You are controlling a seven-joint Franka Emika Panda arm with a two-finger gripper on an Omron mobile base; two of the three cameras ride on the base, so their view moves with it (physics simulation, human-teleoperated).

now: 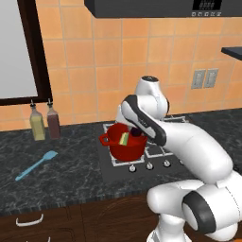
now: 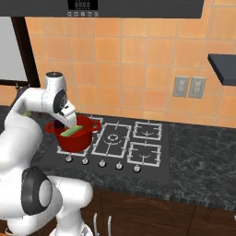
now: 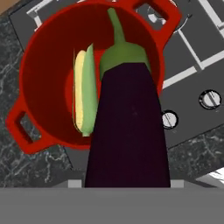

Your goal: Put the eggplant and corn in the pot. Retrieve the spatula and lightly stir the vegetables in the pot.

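Above stovetop [image 2: 138, 143], end effector [image 3: 127, 186] pinching glossy dark-purple eggplant [image 3: 129, 127] over red pot [image 3: 43, 65].

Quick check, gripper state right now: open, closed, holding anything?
Gripper: closed on the eggplant, held above the red pot; the corn already lies inside.

Arm folds forward and down, pincer [image 3: 127, 186] apparently closed, fingertips hidden.
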